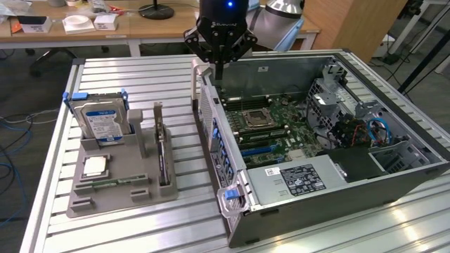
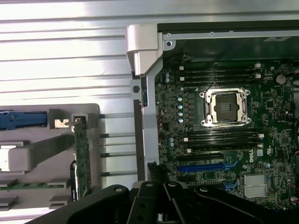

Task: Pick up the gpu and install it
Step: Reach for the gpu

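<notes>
One slotted metal table (image 1: 126,74) carries everything. The largest thing on it is the open case (image 1: 393,174), which takes up the right half of the exterior frame. Its motherboard (image 1: 271,126) is exposed, with a bare socket (image 2: 225,108) and blue slots (image 2: 205,166).

A grey tray (image 1: 91,197) lies in the lower left of that frame, just beside the case. The gripper (image 1: 219,71) hangs in the upper middle of the frame, over the case's far left corner. Its fingers are pressed together with nothing between them.

At the tray's far end, a hard drive (image 1: 103,122) with blue rails stands upright. The gpu (image 1: 162,153) stands on its long edge in a slot along the tray's right side, between the drive's holder and the case wall. Its metal bracket is at the far end, and it is well apart from the gripper. From the wrist camera the gpu (image 2: 82,154) shows edge-on.

A square chip (image 1: 95,166) lies flat in the tray's near left part. A thin green memory stick (image 1: 113,183) lies just in front of the chip.
</notes>
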